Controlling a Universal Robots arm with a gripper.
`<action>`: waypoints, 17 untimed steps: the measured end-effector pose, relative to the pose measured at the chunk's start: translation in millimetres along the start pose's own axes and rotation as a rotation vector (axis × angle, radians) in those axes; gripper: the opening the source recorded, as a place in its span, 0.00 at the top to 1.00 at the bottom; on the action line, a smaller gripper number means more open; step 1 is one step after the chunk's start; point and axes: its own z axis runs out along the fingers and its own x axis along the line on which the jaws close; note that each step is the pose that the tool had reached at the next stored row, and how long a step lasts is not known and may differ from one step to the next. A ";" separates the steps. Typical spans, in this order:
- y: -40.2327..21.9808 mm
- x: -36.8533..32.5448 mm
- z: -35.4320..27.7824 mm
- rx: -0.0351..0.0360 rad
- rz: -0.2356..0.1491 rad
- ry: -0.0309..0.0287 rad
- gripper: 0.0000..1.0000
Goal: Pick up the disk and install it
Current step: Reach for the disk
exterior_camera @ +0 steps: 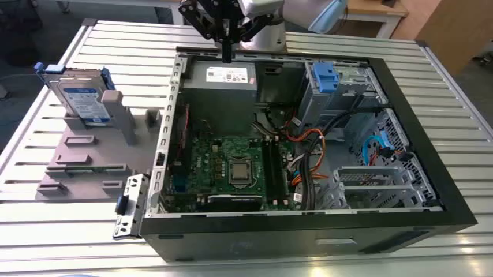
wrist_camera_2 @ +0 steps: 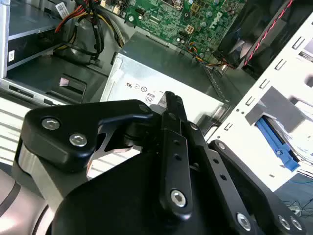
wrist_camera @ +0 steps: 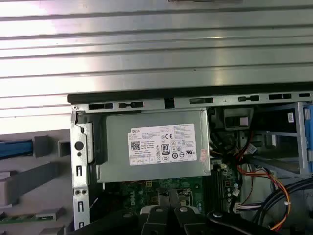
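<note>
The disk (exterior_camera: 83, 98) stands on edge in a grey holder (exterior_camera: 85, 156) on the slatted table, at the exterior view's left of the open computer case (exterior_camera: 308, 231). It is silver with a white-and-blue label and a blue frame. A blue strip of that frame shows in the second wrist view (wrist_camera_2: 276, 142). My gripper (exterior_camera: 227, 56) hangs over the case's far edge, above the grey power supply box (exterior_camera: 223, 75). Its fingers are shut with nothing between them, and it is well apart from the disk. The shut fingertips (wrist_camera_2: 172, 100) point at the box's white sticker.
Inside the case lie the green motherboard (exterior_camera: 231, 164), bundled cables (exterior_camera: 308, 144) and a drive cage with a small blue latch piece (exterior_camera: 325, 78). The case's metal side wall (exterior_camera: 171, 115) stands between the holder and the interior. Slatted table (exterior_camera: 46, 231) surrounds the case.
</note>
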 end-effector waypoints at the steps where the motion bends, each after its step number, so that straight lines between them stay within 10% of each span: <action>1: 0.0 0.0 0.0 0.0000 0.000 0.0000 0.89; 8: -0.1 1.1 0.0 0.0000 0.000 0.0000 0.89; 10: -1.0 13.1 1.0 0.0000 0.000 0.0000 0.89; 14: -1.1 13.4 1.0 0.0000 0.000 0.0000 0.89; 17: -2.5 32.5 1.3 0.0000 0.000 0.0000 0.89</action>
